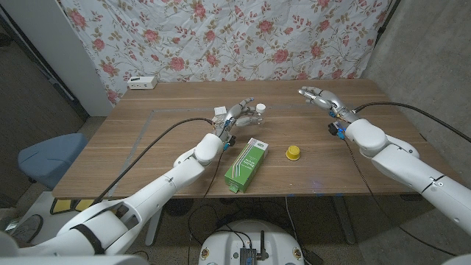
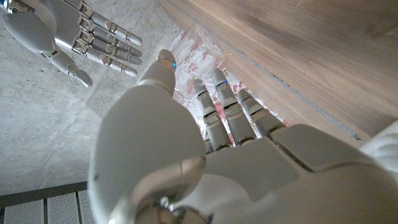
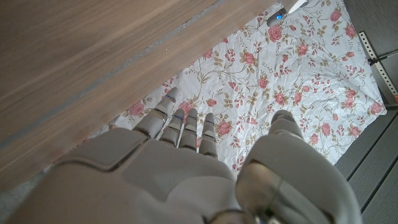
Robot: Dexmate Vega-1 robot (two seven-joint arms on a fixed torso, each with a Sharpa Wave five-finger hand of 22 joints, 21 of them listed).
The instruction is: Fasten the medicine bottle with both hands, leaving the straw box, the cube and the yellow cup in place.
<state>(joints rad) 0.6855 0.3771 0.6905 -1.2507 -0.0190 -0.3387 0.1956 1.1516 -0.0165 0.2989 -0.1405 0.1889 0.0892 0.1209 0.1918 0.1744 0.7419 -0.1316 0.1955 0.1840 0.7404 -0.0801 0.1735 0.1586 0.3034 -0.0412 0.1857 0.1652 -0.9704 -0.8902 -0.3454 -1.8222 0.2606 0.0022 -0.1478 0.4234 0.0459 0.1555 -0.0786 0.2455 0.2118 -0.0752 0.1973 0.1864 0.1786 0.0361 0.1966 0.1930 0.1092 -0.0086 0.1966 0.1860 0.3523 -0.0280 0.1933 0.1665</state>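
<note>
The medicine bottle [image 1: 259, 111], small and pale with a white cap, is held up above the wooden table [image 1: 147, 140] by my left hand. My left hand [image 1: 239, 112] is right beside it on its left, fingers stretched out and apart, and I see the bottle held in them. In the left wrist view that left hand [image 2: 186, 143] shows straight fingers with the clear bottle between them and the thumb. My right hand [image 1: 318, 96] hovers open over the back right of the table, apart from the bottle; the left wrist view also catches this right hand [image 2: 68, 34], its fingers spread. The right wrist view looks along the right hand [image 3: 186, 162], whose fingers are extended.
A small pale cube [image 1: 220, 112] sits just left of my left hand. The green straw box [image 1: 246, 163] lies in front of the bottle, with the yellow cup [image 1: 293, 152] to its right. A white device [image 1: 142, 82] sits at the back left edge before a floral cloth [image 1: 243, 37].
</note>
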